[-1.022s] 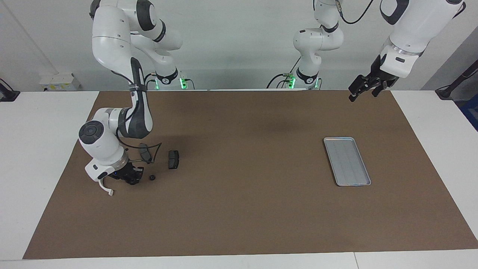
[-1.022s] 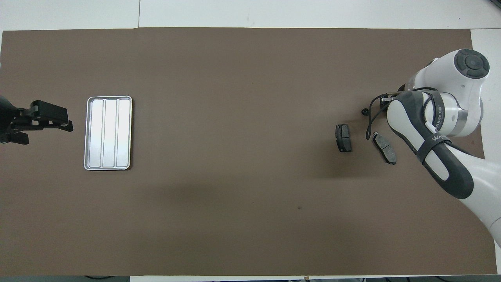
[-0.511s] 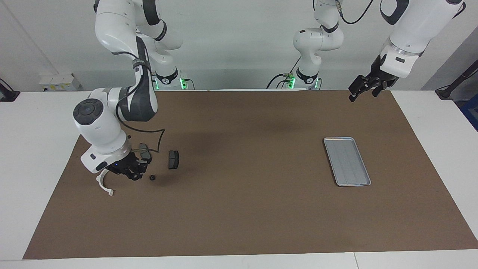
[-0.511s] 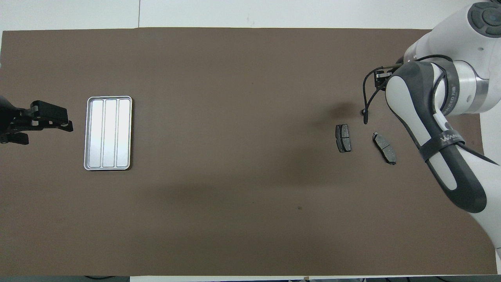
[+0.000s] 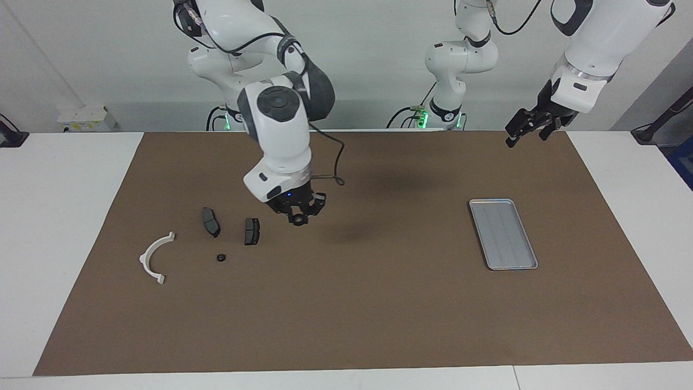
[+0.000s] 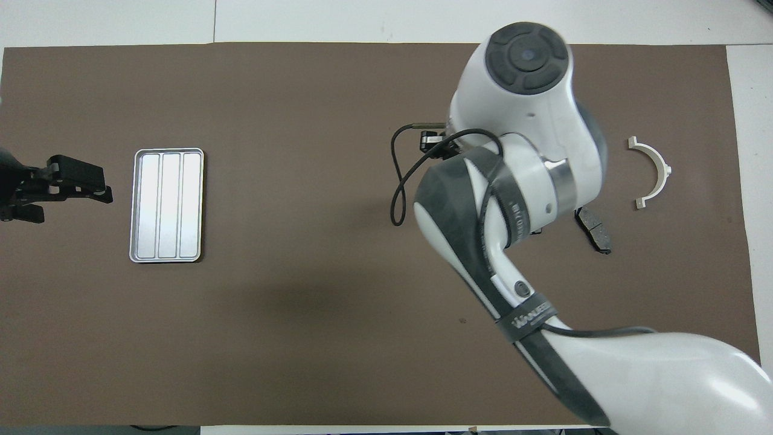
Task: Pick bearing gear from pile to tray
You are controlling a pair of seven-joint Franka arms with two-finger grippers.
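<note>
My right gripper [image 5: 298, 218] hangs in the air over the brown mat, beside the pile on the side toward the tray. It is shut on a small black ring, the bearing gear [image 5: 297, 219]. In the overhead view the arm's wrist hides the gripper and the gear. The pile lies on the mat at the right arm's end: a white semicircular bracket [image 5: 154, 258] [image 6: 653, 172], two dark brake-pad plates [image 5: 210, 221] [image 5: 251, 231] and a tiny black ring [image 5: 220, 257]. The silver tray [image 5: 490, 238] [image 6: 167, 205] lies bare at the left arm's end. My left gripper [image 5: 521, 130] [image 6: 72, 184] waits raised beside the tray.
The brown mat [image 5: 368, 303] covers most of the white table. A black cable [image 5: 331, 162] loops from the right wrist. In the overhead view the right arm covers one brake-pad plate and the loose ring; the other plate [image 6: 593, 228] shows.
My right gripper has risen from the pile and swung toward the middle of the table with the small ring. The white bracket is now uncovered. The left arm has not moved.
</note>
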